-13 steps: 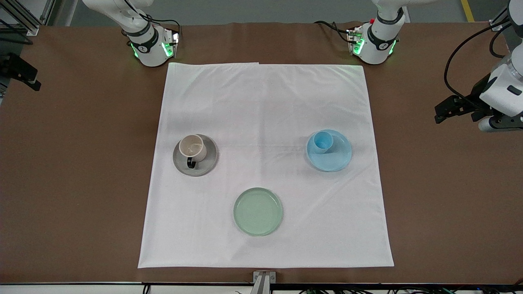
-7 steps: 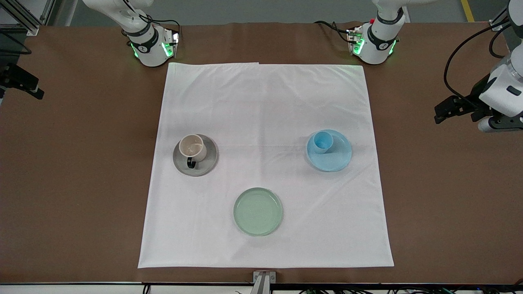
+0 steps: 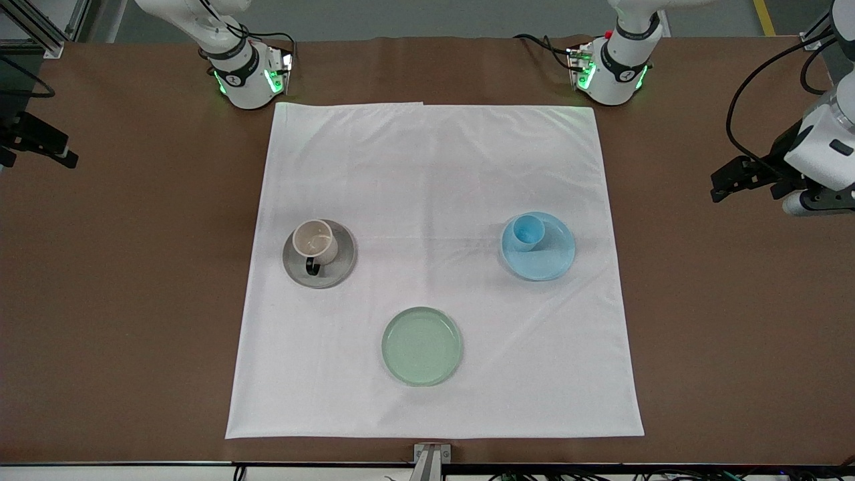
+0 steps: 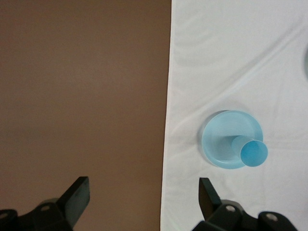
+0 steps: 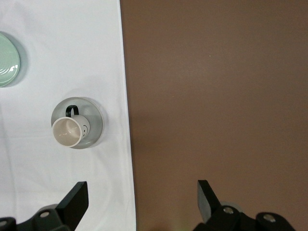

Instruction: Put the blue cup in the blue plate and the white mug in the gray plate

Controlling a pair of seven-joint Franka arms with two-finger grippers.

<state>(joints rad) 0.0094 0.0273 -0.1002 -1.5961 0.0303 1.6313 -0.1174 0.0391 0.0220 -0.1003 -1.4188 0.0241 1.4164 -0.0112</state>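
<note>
The white mug point(image 3: 315, 241) stands upright on the gray plate point(image 3: 338, 264), its dark handle toward the front camera. The blue cup point(image 3: 527, 232) stands upright on the blue plate point(image 3: 553, 257), near its rim. My left gripper point(image 3: 731, 180) hangs open and empty over bare table at the left arm's end. My right gripper point(image 3: 47, 143) hangs open and empty over bare table at the right arm's end. The left wrist view shows the left gripper point(image 4: 142, 186) open, with the cup point(image 4: 252, 152) on the blue plate point(image 4: 224, 137). The right wrist view shows the right gripper point(image 5: 142, 188) open, with the mug point(image 5: 70, 132) on the gray plate point(image 5: 96, 124).
A pale green plate point(image 3: 422, 346) lies empty on the white cloth point(image 3: 434, 167), nearer the front camera than both other plates; it also shows in the right wrist view point(image 5: 7, 60). Brown table point(image 3: 133, 300) surrounds the cloth. Both arm bases stand along the table's back edge.
My right gripper has drifted a little over the bare table at the right arm's end. The cup, mug and plates have not moved.
</note>
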